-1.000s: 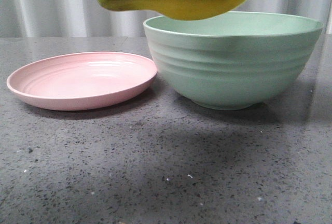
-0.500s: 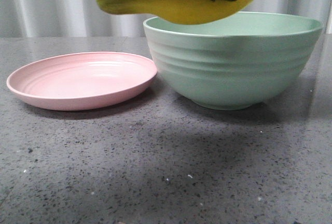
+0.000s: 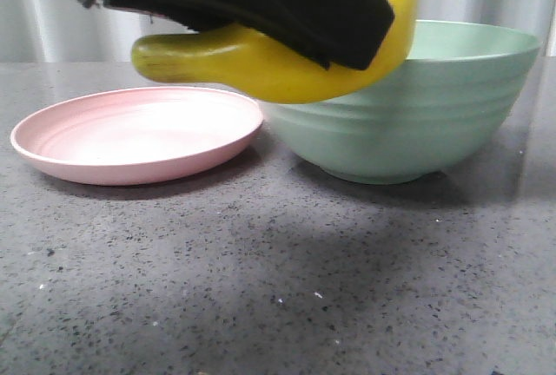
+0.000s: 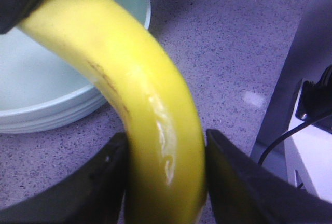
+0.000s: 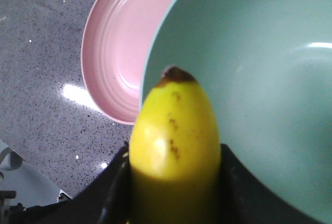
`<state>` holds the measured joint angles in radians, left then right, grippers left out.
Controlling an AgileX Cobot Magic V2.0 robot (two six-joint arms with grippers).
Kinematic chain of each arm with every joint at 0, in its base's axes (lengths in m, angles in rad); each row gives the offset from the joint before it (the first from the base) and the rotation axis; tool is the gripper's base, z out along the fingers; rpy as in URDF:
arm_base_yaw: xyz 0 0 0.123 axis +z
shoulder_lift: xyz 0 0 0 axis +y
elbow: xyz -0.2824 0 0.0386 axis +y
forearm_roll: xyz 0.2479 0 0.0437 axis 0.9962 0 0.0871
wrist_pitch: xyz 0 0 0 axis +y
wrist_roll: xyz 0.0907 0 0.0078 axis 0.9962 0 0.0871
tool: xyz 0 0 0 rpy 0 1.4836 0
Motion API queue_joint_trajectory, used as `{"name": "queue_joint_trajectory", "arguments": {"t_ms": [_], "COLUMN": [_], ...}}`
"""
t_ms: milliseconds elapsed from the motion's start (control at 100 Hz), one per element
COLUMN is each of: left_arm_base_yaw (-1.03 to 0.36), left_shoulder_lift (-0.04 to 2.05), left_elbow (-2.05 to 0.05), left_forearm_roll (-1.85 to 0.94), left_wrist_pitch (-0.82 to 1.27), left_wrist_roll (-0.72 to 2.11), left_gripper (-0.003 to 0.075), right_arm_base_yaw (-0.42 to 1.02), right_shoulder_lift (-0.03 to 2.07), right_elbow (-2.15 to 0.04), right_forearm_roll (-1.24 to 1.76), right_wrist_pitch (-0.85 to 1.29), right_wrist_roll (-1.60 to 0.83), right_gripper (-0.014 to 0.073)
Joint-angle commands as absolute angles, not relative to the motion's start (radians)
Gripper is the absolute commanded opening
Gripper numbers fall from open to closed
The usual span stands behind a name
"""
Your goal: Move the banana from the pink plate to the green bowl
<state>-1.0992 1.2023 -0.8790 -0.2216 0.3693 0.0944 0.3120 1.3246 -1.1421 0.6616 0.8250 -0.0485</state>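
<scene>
- The speckled dark-grey stone-look table [image 3: 278, 288] carries the dishes and shows a broad soft shadow on its near part.
- The large, deep, pale mint-green ribbed bowl [image 3: 452, 106] stands on the table to the right; its inside is bare in the right wrist view [image 5: 259, 79].
- The shallow, round, pale-pink ridged plate [image 3: 130, 136] lies to the left of the bowl, its rim just beside the bowl's wall; nothing lies on it.
- The short, plump, glossy bright-yellow banana [image 3: 287, 67] hangs in the air in front of the bowl's left rim, its greenish stem end reaching out over the plate's right edge. It touches neither dish.
- The left gripper [image 4: 165, 177] is clamped on the banana, one black finger pressed against each side of the fruit.
- The right gripper [image 5: 174, 182] is likewise closed on the banana, black fingers on both flanks, the dark tip pointing toward the bowl's rim.
- In the front view, black gripper parts cover the banana's upper half, coming in from the upper left and upper right; which arm is which cannot be told there.
</scene>
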Motion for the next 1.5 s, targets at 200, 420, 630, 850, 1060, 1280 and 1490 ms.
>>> {"name": "queue_joint_trajectory", "arguments": {"t_ms": [200,420,630,850,1060,1280,1490], "left_arm_base_yaw": [-1.081,-0.997,-0.940,-0.936,-0.936,-0.936,-0.936], "left_shoulder_lift": [1.129,0.956,0.808,0.767,0.781,0.781,0.754], "left_elbow": [-0.938,-0.985,-0.987,-0.987,-0.985,-0.985,-0.985], "left_forearm_roll": [-0.149,-0.130,-0.130,-0.130,-0.132,-0.134,-0.142], "left_wrist_pitch": [0.304,0.288,0.260,0.260,0.262,0.260,0.260], "left_wrist_roll": [0.102,0.102,0.102,0.102,0.102,0.102,0.098], "left_gripper": [0.0461,0.0461,0.0461,0.0461,0.0461,0.0459,0.0288], "right_arm_base_yaw": [0.292,0.237,0.154,0.133,0.140,0.142,0.142], "right_shoulder_lift": [1.303,1.283,1.283,1.326,1.375,1.373,1.299], "right_elbow": [-1.180,-1.255,-1.336,-1.336,-1.336,-1.338,-1.338], "right_forearm_roll": [0.673,0.669,0.633,0.483,0.481,0.480,0.395], "right_wrist_pitch": [0.783,0.792,0.723,0.611,0.611,0.587,0.643], "right_wrist_roll": [-0.056,-0.056,-0.059,-0.059,-0.059,-0.059,-0.059], "right_gripper": [0.0187,0.0187,0.0187,0.0188,0.0374,0.0514,0.0448]}}
